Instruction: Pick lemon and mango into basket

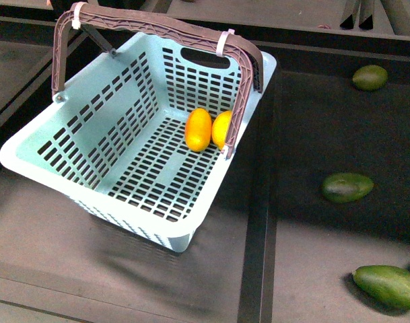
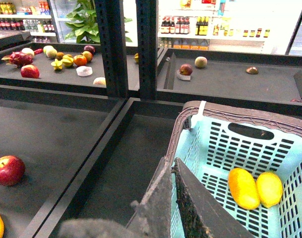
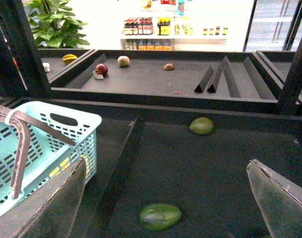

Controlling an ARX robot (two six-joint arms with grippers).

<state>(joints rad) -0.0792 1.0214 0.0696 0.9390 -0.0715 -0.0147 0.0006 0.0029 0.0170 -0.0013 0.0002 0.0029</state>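
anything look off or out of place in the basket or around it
Nothing stands out. The mango and lemon lie side by side on the floor of the basket, which sits upright and looks intact. Green fruits lie apart in the neighbouring tray.

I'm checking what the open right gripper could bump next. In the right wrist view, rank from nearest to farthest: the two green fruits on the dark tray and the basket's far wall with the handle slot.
1. Nearer green fruit, between the right gripper's fingers.
2. Basket, off to one side.
3. Farther green fruit, near the tray's back edge.
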